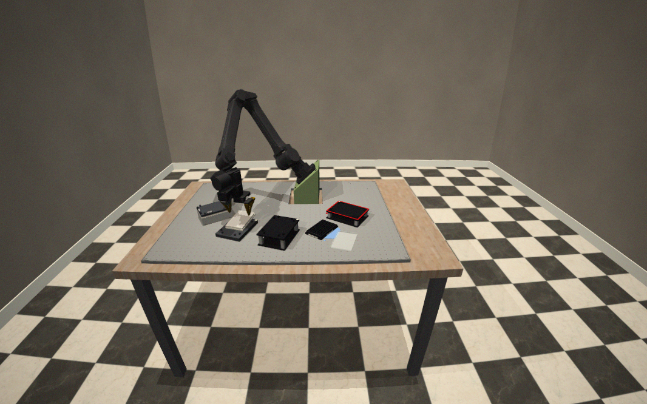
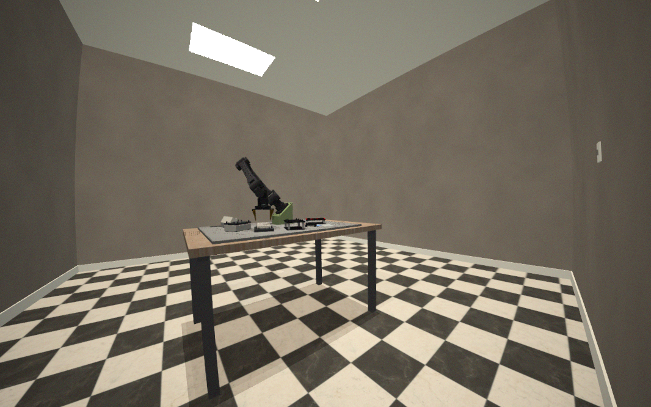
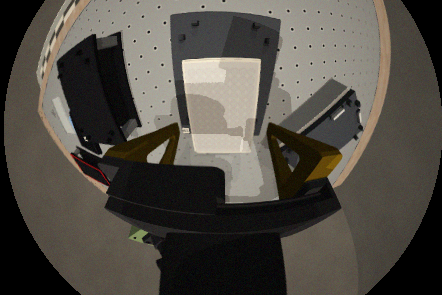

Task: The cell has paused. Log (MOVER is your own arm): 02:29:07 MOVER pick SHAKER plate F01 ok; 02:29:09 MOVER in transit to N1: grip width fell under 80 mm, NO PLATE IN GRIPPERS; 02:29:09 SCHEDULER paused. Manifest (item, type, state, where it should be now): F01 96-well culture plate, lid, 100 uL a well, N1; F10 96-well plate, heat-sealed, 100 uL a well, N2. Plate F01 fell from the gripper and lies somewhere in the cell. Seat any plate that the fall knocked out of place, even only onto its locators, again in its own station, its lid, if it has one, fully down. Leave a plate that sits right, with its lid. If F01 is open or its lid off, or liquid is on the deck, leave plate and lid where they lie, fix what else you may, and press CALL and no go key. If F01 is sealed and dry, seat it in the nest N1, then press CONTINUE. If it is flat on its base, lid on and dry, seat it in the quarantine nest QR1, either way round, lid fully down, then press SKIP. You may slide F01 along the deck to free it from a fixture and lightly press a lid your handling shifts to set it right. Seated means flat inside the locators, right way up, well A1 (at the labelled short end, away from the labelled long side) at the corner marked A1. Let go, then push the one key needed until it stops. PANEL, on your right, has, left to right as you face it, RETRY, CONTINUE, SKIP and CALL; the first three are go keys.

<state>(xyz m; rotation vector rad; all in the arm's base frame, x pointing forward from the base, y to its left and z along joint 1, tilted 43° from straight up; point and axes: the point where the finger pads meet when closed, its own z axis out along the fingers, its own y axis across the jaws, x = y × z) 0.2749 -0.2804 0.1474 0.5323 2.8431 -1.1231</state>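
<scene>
My gripper [image 1: 238, 207] is open and empty, just above the far end of a white-topped sealed plate [image 1: 240, 221]. That plate rests on a dark flat nest [image 1: 235, 229] at the left of the deck. In the wrist view the plate [image 3: 221, 105] lies between my open fingers and sits shifted toward the near end of its nest [image 3: 225, 44]. A black well plate [image 1: 321, 228] lies uncovered on the deck, with a blue puddle [image 1: 332, 233] beside it. A clear lid [image 1: 344, 241] lies flat next to the puddle.
A grey box station [image 1: 210, 209] stands left of my gripper. A tall black nest [image 1: 278, 231] stands mid-deck and a red-rimmed nest [image 1: 347, 212] further right. A green wedge [image 1: 307, 186] hides the arm's base. The key panel is hidden behind my arm.
</scene>
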